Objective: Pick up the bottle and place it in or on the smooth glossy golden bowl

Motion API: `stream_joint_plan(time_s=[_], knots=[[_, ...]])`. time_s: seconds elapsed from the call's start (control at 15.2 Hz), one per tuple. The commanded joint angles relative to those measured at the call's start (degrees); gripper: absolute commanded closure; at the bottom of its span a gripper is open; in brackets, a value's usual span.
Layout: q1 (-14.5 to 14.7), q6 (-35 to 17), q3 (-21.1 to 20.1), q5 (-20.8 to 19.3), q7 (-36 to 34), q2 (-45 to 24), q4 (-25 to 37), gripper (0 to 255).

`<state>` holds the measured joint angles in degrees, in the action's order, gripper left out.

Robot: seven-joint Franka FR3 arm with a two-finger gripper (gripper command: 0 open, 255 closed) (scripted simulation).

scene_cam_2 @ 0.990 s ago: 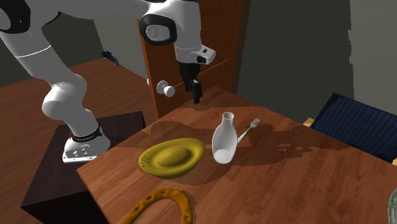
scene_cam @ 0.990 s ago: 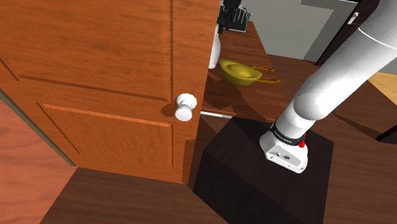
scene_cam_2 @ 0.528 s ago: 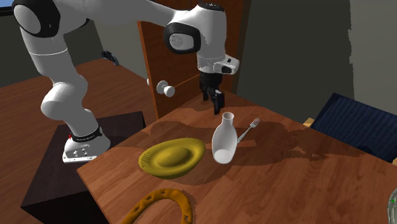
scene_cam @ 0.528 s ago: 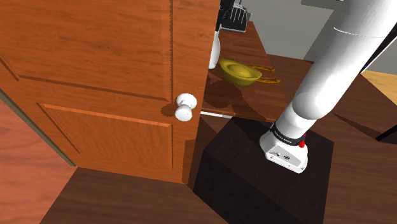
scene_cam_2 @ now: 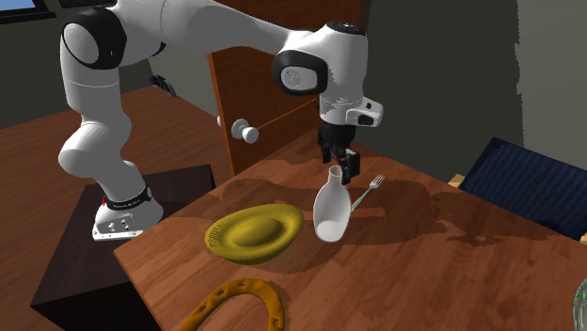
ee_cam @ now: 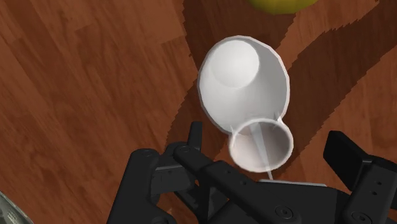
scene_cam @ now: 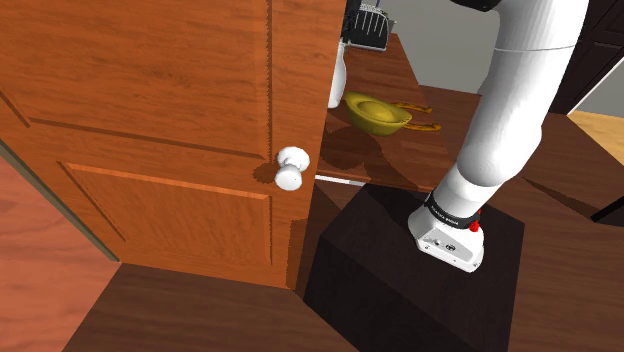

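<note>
A white bottle [scene_cam_2: 331, 209] stands upright on the wooden table [scene_cam_2: 423, 273], beside a glossy golden bowl [scene_cam_2: 254, 232] that lies toward the second exterior view's left. My gripper [scene_cam_2: 341, 166] hangs just above the bottle's mouth, open, fingers pointing down. In the wrist view the bottle [ee_cam: 245, 83] is seen from above, its open neck between the two spread fingers [ee_cam: 347, 154], which do not touch it. A sliver of the bowl [ee_cam: 280, 5] shows beyond the bottle. In the shoulder view the bottle [scene_cam: 337, 85] is half hidden by the door edge, with the bowl [scene_cam: 378, 113] next to it.
A wooden door [scene_cam: 150, 130] with a white knob [scene_cam: 292, 168] stands close by the table. A fork [scene_cam_2: 369, 192] lies behind the bottle. A golden horseshoe-shaped piece [scene_cam_2: 240, 306] lies at the table's near edge. A dark blue seat [scene_cam_2: 527, 183] is at the right.
The arm has swung away from the door toward the second exterior view's right and come down. The gripper now sits over the bottle's mouth. Bottle and bowl have not moved.
</note>
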<state>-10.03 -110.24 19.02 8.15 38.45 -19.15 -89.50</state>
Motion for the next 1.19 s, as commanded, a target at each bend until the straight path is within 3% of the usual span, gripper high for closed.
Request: stream_joint_plan(time_s=[0.0, 0.2, 0.73, 0.79, 1.12], knots=[[-0.1, -1.2, 0.0, 0.2, 0.3, -0.6, -0.7, 0], [-0.1, -3.6, -0.2, 0.6, 0.5, -1.3, -2.4, 0], [-0.1, -3.6, -0.2, 0.6, 0.5, -1.3, -2.4, 0], [-0.1, -3.6, -0.2, 0.6, 0.5, -1.3, -2.4, 255], [-0.1, -3.6, -0.2, 0.6, 0.5, -1.3, -2.4, 255]])
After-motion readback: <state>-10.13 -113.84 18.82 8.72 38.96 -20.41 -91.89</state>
